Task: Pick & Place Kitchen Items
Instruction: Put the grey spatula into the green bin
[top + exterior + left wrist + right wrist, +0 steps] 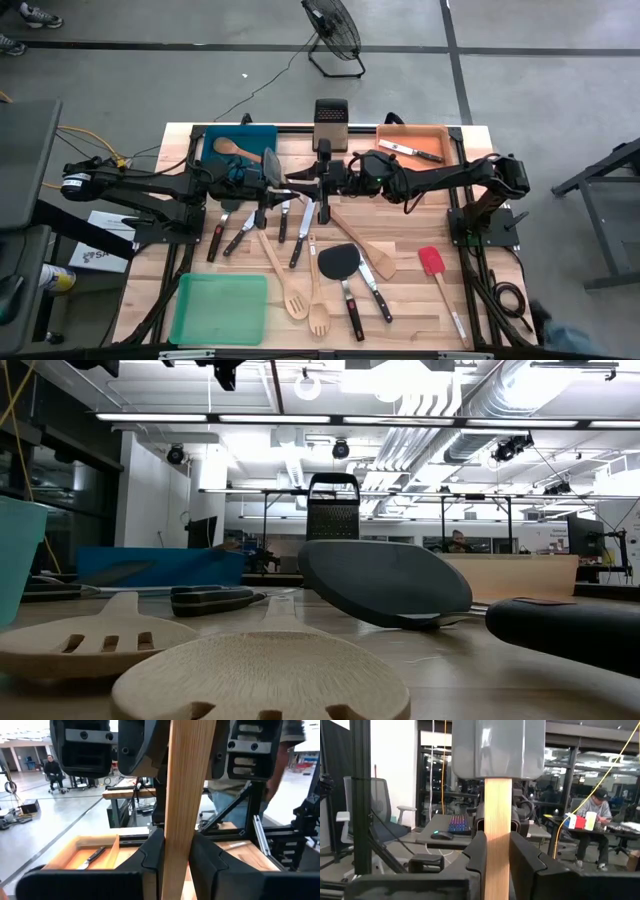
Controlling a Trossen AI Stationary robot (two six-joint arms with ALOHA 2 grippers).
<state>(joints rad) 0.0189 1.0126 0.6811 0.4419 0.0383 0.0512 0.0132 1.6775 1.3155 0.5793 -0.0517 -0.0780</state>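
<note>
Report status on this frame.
Left gripper and right gripper both shut on spatula handle, over table centre. Nothing blocking seen.

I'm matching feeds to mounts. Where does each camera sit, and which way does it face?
High: above the table, looking straight down; both arms show, meeting mid-table.
Low: at tabletop height, looking level across wooden utensils toward the grater; no arm shows.
Left wrist: looking past the left gripper, jaws shut on a spatula handle.
Right wrist: past the right gripper, shut on the same spatula.
Shared: both wrist views show that spatula.
</note>
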